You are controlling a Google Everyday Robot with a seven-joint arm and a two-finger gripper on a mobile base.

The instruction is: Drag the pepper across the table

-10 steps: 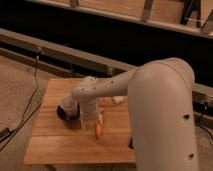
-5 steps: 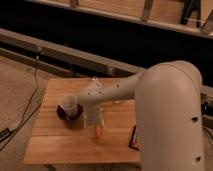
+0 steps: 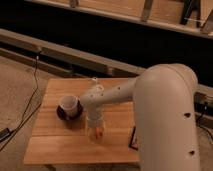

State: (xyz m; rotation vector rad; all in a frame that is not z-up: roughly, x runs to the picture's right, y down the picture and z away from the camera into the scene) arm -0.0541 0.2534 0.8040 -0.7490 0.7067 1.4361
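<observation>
Gripper (image 3: pixel 95 128): down at the table (image 3: pixel 52 145), just right of the cup (image 3: pixel 68 104); grip cannot be told.
Pepper (image 3: pixel 100 133): at the gripper's tip, lower right of the cup.
Packet (image 3: pixel 133 139): well right of the cup.

We count one counter (image 3: pixel 50 146), and above its middle one end effector (image 3: pixel 95 126), pointing down from the one white arm (image 3: pixel 165 100). Right at the end effector's tip we find one orange pepper (image 3: pixel 100 133). To its left in the view we count one white cup (image 3: pixel 69 104) sitting on one dark saucer (image 3: pixel 60 115). To its right lies one dark packet (image 3: pixel 133 141), partly hidden by the arm. Beyond it, near the far edge, sits one small white lump (image 3: pixel 94 80).
</observation>
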